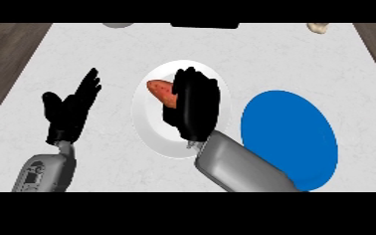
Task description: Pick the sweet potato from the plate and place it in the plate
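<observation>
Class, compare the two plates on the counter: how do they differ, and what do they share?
The white plate holds the sweet potato; the blue plate holds nothing. The right hand is over the white plate, not the blue plate. The blue plate lies right of the white plate. Both are round and flat.

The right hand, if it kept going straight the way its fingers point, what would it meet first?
The right hand points away from the robot over the white round plate, and the orange sweet potato sits just left of its fingers. Straight ahead it would likely cross the plate's far rim, then bare counter; its height is unclear.
</observation>
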Controlling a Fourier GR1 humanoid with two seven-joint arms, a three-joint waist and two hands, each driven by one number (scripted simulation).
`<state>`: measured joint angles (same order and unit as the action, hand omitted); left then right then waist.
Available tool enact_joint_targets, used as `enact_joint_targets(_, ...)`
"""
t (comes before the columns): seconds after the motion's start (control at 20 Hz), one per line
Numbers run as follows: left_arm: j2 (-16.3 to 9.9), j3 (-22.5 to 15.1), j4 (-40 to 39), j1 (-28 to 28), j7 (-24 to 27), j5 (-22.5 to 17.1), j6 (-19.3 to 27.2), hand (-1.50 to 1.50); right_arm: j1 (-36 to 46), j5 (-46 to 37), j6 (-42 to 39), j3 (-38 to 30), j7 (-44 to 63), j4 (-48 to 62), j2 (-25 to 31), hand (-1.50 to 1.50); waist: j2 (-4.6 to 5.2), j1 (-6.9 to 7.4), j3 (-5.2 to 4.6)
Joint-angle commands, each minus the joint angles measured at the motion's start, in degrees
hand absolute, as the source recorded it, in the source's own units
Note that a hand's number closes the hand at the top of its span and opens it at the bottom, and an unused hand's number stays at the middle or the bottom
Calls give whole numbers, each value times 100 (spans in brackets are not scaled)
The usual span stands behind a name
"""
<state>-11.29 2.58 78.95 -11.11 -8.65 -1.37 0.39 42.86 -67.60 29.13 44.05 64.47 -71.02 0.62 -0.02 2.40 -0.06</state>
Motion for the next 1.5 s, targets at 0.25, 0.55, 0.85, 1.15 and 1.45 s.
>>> enact_joint_targets(0.25,-33,116,-115,-97,-31,-3,8,0,-265,1136,191,-285,-119,872,-59,150,32,-129,8)
enact_joint_targets(0.55,-170,228,237,-36,-280,-82,-60,0,-323,2559,732,-331,-1303,1302,-61,-150,25,-98,10)
enact_joint_targets(0.85,-194,356,323,-118,-512,-266,-153,0,-181,1827,1670,-232,-1799,1076,-61,-150,12,-130,10)
enact_joint_targets(1.15,-119,265,282,160,-192,-89,-94,0,-246,2358,2020,-230,-2312,-580,-61,-150,-20,-197,9)
enact_joint_targets(1.45,-99,289,-23,-136,-231,-106,-135,0,-849,3639,2365,-331,-2218,-1281,-61,-150,17,-197,12)
